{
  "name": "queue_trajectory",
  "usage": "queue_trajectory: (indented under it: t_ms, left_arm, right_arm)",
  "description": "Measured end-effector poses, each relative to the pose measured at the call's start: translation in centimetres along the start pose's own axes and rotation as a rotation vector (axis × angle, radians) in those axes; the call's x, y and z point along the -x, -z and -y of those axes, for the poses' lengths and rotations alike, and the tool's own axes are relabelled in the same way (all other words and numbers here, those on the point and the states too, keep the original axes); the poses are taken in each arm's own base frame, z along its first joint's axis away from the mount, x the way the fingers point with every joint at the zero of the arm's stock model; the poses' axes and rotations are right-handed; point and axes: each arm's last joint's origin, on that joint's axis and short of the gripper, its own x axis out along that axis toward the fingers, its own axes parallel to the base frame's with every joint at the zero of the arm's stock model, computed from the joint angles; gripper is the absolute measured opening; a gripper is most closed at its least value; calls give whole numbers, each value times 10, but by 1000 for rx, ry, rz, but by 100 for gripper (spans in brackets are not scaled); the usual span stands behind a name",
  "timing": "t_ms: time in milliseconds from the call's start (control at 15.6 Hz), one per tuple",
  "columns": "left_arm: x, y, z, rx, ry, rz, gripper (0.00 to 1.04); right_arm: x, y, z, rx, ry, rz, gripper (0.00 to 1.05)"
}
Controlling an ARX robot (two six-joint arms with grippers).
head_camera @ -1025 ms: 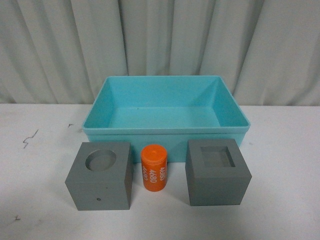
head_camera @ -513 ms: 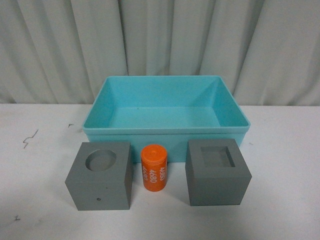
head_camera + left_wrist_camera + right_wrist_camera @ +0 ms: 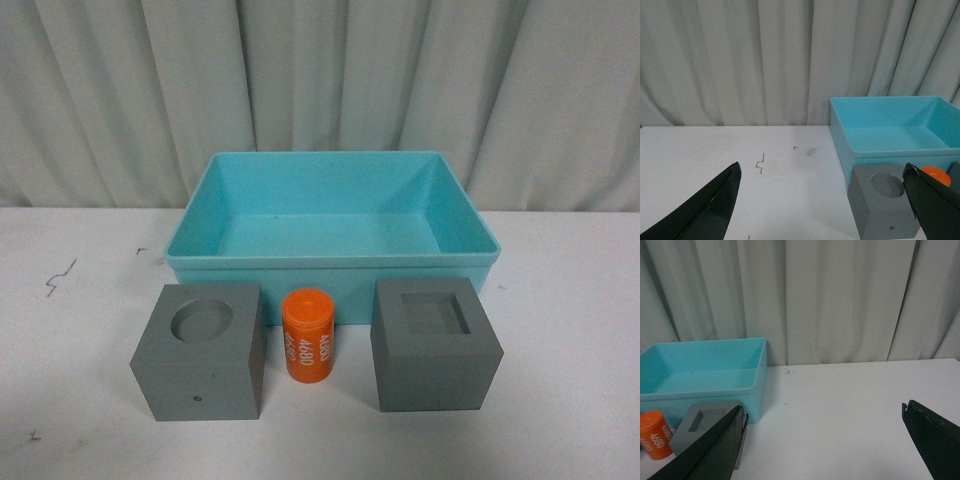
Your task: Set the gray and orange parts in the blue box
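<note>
In the front view a gray cube with a round recess point(image 3: 200, 350), an orange cylinder with white digits point(image 3: 308, 335) and a gray cube with a square recess point(image 3: 435, 344) stand in a row before the empty turquoise box point(image 3: 330, 262). Neither arm shows there. In the left wrist view my left gripper point(image 3: 821, 172) is open and empty over bare table, left of the round-recess cube point(image 3: 883, 207); the box point(image 3: 890, 150) and cylinder point(image 3: 934, 175) lie beyond. In the right wrist view my right gripper point(image 3: 822, 412) is open and empty, right of the square-recess cube point(image 3: 702, 425), cylinder point(image 3: 654, 435) and box point(image 3: 705, 392).
A white table point(image 3: 570, 300) carries everything. A pale pleated curtain point(image 3: 320, 80) hangs close behind the box. Small dark marks point(image 3: 58, 278) lie on the table at the left. White tabletop stretches to both sides of the box.
</note>
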Motion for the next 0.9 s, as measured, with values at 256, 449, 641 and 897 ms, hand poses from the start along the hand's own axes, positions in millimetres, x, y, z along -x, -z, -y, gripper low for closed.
queue_trajectory:
  t_ms: [256, 449, 641, 897]
  left_arm:
    - [0, 0, 0, 0, 0, 0, 98]
    - [0, 0, 0, 0, 0, 0, 98]
    - [0, 0, 0, 0, 0, 0, 98]
    - [0, 0, 0, 0, 0, 0, 98]
  right_arm:
    - [0, 0, 0, 0, 0, 0, 98]
    - [0, 0, 0, 0, 0, 0, 98]
    - [0, 0, 0, 0, 0, 0, 98]
    - [0, 0, 0, 0, 0, 0, 98]
